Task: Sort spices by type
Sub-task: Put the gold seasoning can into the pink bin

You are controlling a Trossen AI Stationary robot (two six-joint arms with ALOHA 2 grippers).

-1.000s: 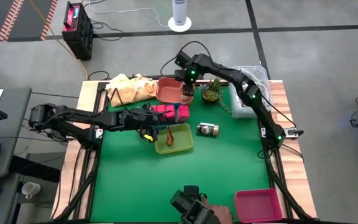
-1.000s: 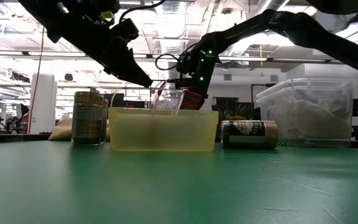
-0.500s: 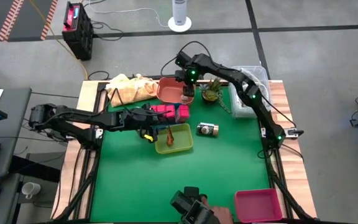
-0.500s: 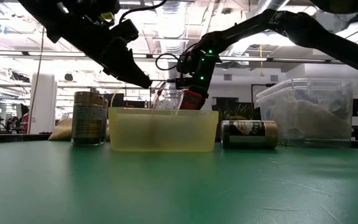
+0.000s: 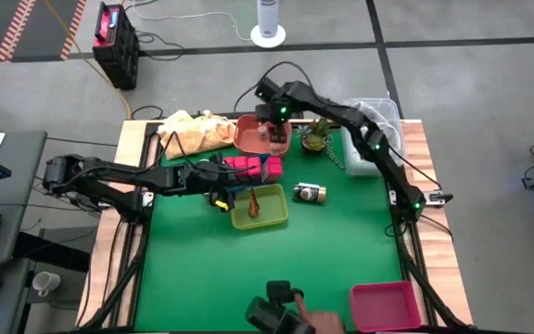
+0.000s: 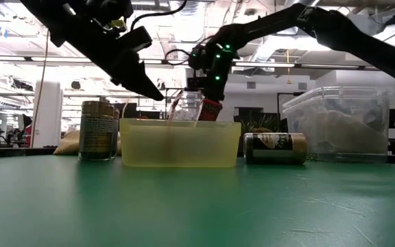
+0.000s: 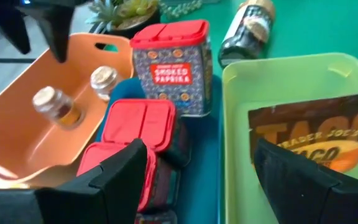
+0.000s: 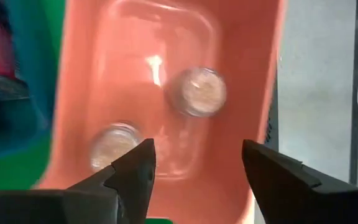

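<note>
Two small round jars (image 8: 197,90) (image 8: 114,143) stand in the orange bin (image 5: 248,139). My right gripper (image 8: 197,168) hovers open above them, touching nothing. Several red-lidded tins (image 7: 138,127) and an upright smoked-paprika tin (image 7: 173,65) sit in a blue bin just ahead of my left gripper (image 7: 197,180). That gripper is open and empty (image 5: 221,192), close to the left of the yellow-green bin (image 5: 260,211). A brown taco packet (image 7: 322,140) leans inside that bin. A dark jar (image 5: 310,193) lies on its side to the bin's right.
The yellow cloth (image 5: 193,130) lies at the far left, a small green plant (image 5: 315,137) and a clear lidded box (image 5: 371,139) at the far right. A labelled jar (image 6: 98,130) stands left of the yellow-green bin. A pink bin (image 5: 386,304) sits near right; a person's hand (image 5: 318,320) shows at the near edge.
My right gripper has risen from the orange bin and drifted slightly toward the table's far left.
</note>
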